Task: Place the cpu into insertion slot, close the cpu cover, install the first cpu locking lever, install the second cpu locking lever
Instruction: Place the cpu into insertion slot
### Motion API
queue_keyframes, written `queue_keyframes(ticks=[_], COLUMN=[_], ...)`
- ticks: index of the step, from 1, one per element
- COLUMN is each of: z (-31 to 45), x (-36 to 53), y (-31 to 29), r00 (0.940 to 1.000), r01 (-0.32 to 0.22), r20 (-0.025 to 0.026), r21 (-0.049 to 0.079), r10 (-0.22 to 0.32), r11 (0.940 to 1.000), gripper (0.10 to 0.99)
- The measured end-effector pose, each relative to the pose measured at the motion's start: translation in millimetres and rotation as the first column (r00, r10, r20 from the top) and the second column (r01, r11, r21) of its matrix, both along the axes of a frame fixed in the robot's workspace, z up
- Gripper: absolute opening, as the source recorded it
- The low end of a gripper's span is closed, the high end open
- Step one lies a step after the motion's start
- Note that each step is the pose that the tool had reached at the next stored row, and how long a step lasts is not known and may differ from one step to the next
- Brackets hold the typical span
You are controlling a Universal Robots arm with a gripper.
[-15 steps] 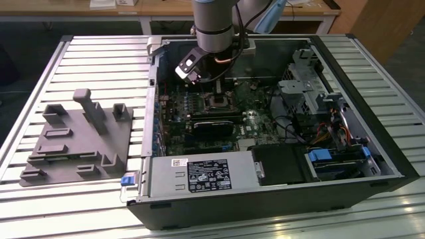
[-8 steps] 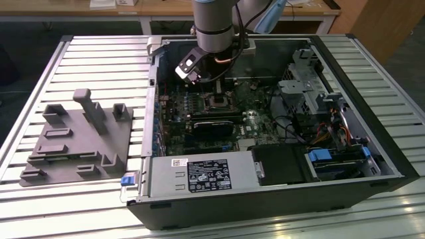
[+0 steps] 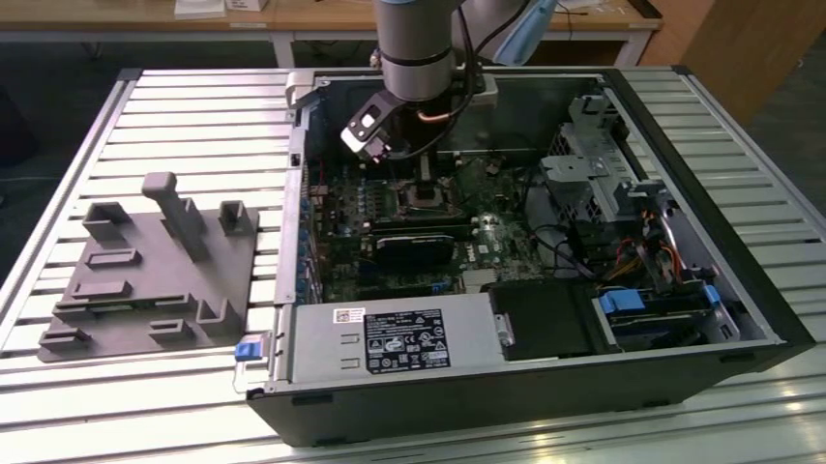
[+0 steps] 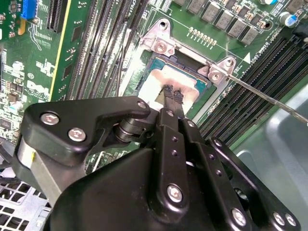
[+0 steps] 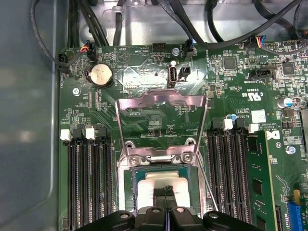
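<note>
The cpu (image 5: 150, 185), a pale silvery square, lies flat in the insertion slot (image 5: 129, 190) on the green board; it also shows in the second wrist view (image 4: 155, 83). My gripper (image 5: 166, 192) stands straight over it with its black fingers together, tips on the chip's top (image 4: 171, 93). The cpu cover (image 5: 161, 102), a thin silvery frame, is swung open, away from the slot on its hinge. A thin wire locking lever (image 4: 269, 98) sticks out unlatched beside the slot. In the exterior view the gripper (image 3: 420, 182) is inside the computer case, above the slot (image 3: 421, 201).
Long black memory slots (image 5: 89, 183) flank the slot on both sides. A black heatsink block (image 3: 420, 242) and the grey power supply (image 3: 387, 340) lie toward the case front. Cables (image 5: 96, 24) hang near the case wall. A grey fixture (image 3: 149, 280) sits on the slatted table.
</note>
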State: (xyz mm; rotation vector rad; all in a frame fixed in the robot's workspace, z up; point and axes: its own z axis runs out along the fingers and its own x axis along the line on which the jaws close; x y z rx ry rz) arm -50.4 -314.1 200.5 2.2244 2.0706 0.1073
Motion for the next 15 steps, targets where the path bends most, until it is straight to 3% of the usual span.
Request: queue_keyframes(ticks=[7,15], z=[10.4,35.8], x=[0.0,0.0], y=[0.0,0.0], r00=[1.0000,1.0000], r01=[0.000,0.000], r20=[-0.0001,-0.0002], r21=[0.000,0.000], r10=[0.000,0.000], r11=[1.0000,1.0000], gripper=[0.106,0.106])
